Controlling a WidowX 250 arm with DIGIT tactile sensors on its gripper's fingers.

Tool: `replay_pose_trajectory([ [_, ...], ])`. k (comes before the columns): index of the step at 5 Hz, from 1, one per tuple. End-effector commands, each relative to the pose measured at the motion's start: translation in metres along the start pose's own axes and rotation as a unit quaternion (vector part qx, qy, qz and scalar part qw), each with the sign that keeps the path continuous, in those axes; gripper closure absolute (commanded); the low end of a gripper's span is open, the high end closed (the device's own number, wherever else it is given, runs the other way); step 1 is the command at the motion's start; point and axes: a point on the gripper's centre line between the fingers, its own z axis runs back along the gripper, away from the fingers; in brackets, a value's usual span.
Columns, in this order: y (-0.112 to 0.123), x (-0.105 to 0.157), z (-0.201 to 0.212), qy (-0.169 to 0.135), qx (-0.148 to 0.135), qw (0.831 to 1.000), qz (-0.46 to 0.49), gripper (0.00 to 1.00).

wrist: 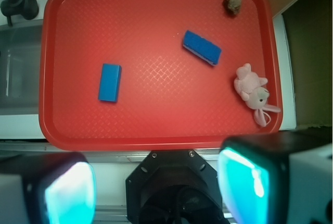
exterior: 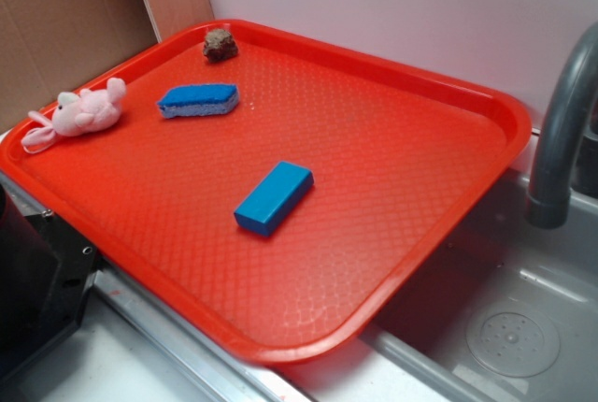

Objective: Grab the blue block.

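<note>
The blue block [exterior: 274, 197] lies flat near the middle of the red tray [exterior: 402, 262]; in the wrist view the blue block [wrist: 110, 82] sits left of centre on the red tray [wrist: 156, 135]. My gripper [wrist: 156, 190] hovers high above the tray's near edge, well clear of the block. It is open, its two teal pads [wrist: 244, 182] wide apart with nothing between them. The exterior view does not show the gripper.
A wavy-sided blue sponge [exterior: 198, 100] [wrist: 202, 47], a pink plush toy [exterior: 82, 112] [wrist: 252, 92] and a brown lump [exterior: 220, 43] [wrist: 233, 3] also lie on the tray. A grey faucet [exterior: 559, 140] and steel sink [exterior: 509, 327] border the tray. The robot base [wrist: 174, 187] sits below the gripper.
</note>
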Motion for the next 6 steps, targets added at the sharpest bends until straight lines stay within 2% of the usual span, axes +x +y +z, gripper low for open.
replay_pose_trajectory([
  [1, 0.000, 0.000, 0.000, 0.000, 0.000, 1.000, 0.000, 0.00],
  [2, -0.005, 0.000, -0.051, -0.012, 0.024, 0.998, 0.060, 0.00],
  [3, -0.023, 0.010, -0.099, -0.011, -0.019, 0.989, 0.147, 0.00],
  [4, -0.042, 0.022, -0.141, -0.003, -0.012, 0.986, 0.164, 0.00],
  [5, -0.056, 0.032, -0.174, 0.009, -0.032, 0.991, 0.127, 0.00],
  [6, -0.066, 0.049, -0.195, 0.018, -0.021, 0.994, 0.102, 0.00],
])
